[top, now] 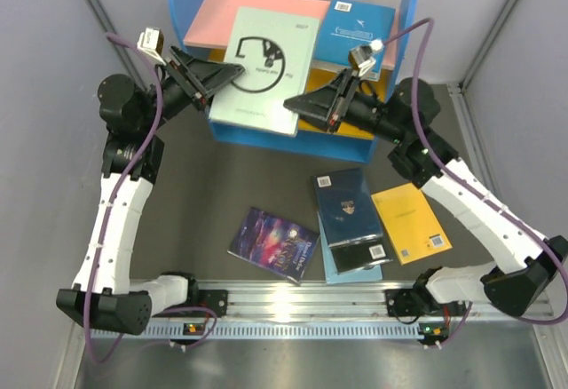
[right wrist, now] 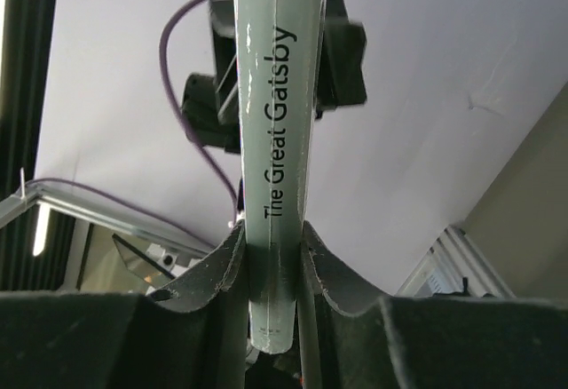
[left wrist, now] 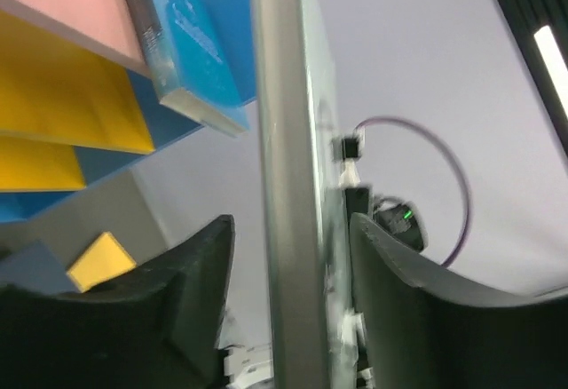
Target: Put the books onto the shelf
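Standing at the far edge of the table (top: 195, 176), the shelf (top: 408, 16) is partly covered by the pale mint book (top: 266, 69), which is held over it between both grippers. The spine is clamped tightly by the right gripper (right wrist: 272, 229). The opposite edge is straddled by the left gripper (left wrist: 291, 220), its jaws partly open with a gap on one side. A blue book (top: 359, 29) is laid on the pink top board. The dark navy book (top: 346, 207), yellow-orange book (top: 410, 220) and purple galaxy book (top: 273, 242) are seen flat on the table, well apart from both grippers.
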`<control>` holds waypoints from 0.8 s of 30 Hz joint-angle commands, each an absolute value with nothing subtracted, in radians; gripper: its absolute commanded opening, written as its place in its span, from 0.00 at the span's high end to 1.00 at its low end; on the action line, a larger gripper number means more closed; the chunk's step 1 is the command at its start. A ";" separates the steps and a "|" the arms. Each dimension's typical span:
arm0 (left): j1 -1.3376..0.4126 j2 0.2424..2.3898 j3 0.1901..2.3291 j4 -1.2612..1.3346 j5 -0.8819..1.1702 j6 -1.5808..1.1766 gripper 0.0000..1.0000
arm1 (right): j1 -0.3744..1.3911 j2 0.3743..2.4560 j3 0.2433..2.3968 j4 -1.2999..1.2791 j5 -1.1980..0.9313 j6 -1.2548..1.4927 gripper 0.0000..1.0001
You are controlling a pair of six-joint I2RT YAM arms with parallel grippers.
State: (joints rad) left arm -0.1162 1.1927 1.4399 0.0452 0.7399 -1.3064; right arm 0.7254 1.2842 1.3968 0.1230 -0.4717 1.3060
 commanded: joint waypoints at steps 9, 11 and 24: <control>-0.061 1.094 1.384 -0.143 0.729 -1.077 0.01 | 0.313 1.397 1.817 -0.109 -0.616 1.210 1.00; -0.054 1.097 1.378 -0.150 0.726 -1.072 0.01 | 0.279 1.475 1.922 -0.161 -0.650 1.223 1.00; -0.008 1.204 1.330 -0.101 0.724 -1.051 0.01 | 0.101 1.631 2.149 -0.413 -0.772 1.321 1.00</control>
State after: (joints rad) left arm -0.0170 1.1782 1.3483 -0.1574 0.7231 -1.0702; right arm 0.1532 1.6505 2.0968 -0.4091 -0.7479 1.2778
